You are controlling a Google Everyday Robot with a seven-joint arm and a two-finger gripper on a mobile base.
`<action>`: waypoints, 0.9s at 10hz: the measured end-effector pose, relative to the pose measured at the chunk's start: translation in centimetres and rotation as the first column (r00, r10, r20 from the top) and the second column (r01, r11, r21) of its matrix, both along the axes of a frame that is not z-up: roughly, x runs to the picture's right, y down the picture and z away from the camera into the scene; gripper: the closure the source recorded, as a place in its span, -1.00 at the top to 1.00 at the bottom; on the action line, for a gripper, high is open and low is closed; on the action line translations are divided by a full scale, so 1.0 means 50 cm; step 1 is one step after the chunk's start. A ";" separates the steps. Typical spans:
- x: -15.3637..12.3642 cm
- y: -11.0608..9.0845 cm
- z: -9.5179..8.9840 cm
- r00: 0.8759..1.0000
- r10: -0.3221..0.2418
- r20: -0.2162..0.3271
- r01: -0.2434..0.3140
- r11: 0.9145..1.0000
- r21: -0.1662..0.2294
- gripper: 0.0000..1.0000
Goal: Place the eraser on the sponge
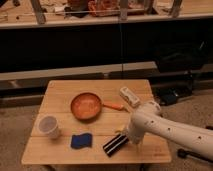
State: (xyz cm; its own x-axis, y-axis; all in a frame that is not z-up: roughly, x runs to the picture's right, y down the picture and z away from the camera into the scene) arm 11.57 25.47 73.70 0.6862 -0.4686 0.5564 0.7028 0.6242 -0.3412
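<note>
The eraser (114,144), a black block with two pale stripes, lies diagonally near the front edge of the wooden table (60,90). The dark-blue sponge (81,140) lies flat just left of it, with a small gap between them. My gripper (122,134) is at the end of the white arm (165,129) that reaches in from the right. It sits right at the eraser's upper right end. It is open and does not hold the eraser.
An orange pan (86,106) with its handle pointing right sits mid-table. A translucent white cup (49,126) stands at the left, beyond the sponge. A white rectangular block (129,96) lies at the back right. A dark shelf runs behind the table.
</note>
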 end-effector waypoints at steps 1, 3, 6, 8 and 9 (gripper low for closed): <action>0.005 -0.013 0.015 1.000 0.003 -0.011 -0.003 1.000 -0.004 0.60; 0.005 -0.025 0.055 0.999 0.003 -0.037 -0.004 1.000 -0.020 0.60; -0.008 -0.006 0.116 0.998 0.013 -0.067 -0.018 0.998 -0.065 0.60; -0.051 0.002 0.121 0.997 0.024 -0.072 -0.029 0.997 -0.074 0.60; -0.069 0.003 0.123 0.997 0.025 -0.079 -0.031 0.997 -0.076 0.60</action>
State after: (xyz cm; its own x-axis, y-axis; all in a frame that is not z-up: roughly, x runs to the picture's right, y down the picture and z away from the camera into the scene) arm 8.14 25.60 79.84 0.7412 -0.4064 0.5344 0.6548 0.6129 -0.4422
